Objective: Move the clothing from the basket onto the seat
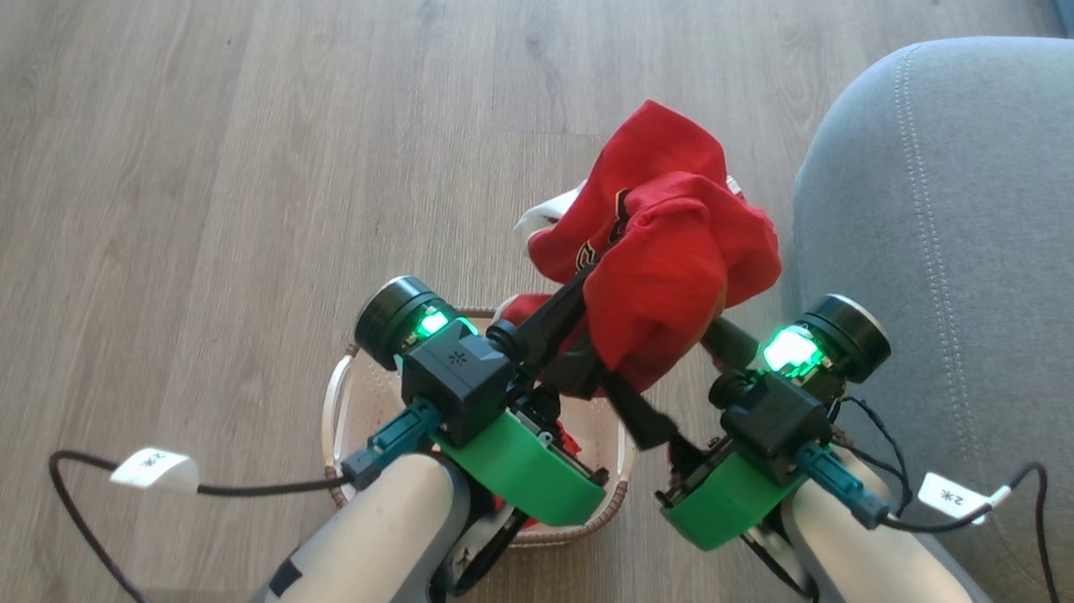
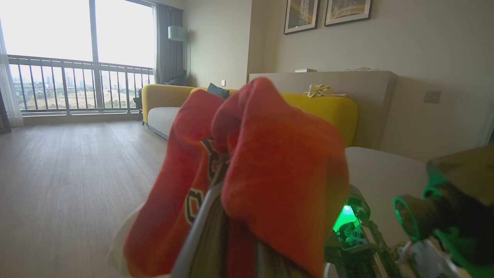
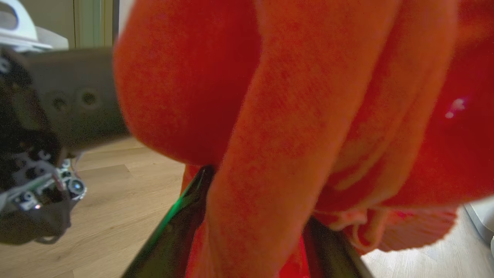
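A bunched red piece of clothing with white trim hangs in the air above and beyond the basket, just left of the grey seat. My left gripper is shut on the clothing's left side, and the cloth drapes over its fingers. My right gripper comes up under the bundle from the right. In the right wrist view its fingers stand wide apart with red cloth hanging between them. A patch of red fabric shows in the basket under my left wrist.
Wooden floor spreads to the left and ahead of the basket. The seat's rounded edge runs close by my right arm. Cables trail from both wrists. Far across the room stand a yellow sofa and a balcony window.
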### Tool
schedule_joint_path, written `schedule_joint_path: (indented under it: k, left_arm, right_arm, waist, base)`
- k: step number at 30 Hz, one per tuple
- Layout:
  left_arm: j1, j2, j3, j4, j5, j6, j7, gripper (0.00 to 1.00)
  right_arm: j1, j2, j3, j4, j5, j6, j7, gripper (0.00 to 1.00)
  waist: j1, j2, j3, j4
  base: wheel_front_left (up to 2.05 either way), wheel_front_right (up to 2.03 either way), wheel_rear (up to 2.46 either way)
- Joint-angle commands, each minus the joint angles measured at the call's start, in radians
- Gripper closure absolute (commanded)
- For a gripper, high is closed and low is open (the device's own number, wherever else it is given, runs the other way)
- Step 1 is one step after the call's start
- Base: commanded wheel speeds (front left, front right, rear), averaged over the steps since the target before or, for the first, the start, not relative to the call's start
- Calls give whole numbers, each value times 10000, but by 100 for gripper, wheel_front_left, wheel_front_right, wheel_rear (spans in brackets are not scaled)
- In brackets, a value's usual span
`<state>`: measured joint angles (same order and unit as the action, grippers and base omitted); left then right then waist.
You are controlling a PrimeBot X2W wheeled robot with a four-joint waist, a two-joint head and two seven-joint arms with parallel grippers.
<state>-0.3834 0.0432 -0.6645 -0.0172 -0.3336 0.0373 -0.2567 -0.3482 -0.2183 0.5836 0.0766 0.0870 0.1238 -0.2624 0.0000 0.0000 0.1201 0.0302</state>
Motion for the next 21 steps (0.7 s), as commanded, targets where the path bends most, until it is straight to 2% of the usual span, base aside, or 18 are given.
schedule_joint_path:
  k: [1, 21]
  left_arm:
    - [-351, 70, 276, -297, -53, -19, -51, 100]
    - [-322, 70, 440, -253, 104, -38, -51, 98]
  right_arm:
    - [-325, 200, -40, -251, 43, 69, 6, 100]
    - [5, 738, -1430, -580, -331, 69, 6, 100]
  waist:
    - [0, 0, 47, 57]
    - [0, 0, -36, 122]
  base:
    - [0, 0, 0]
    - [0, 0, 0]
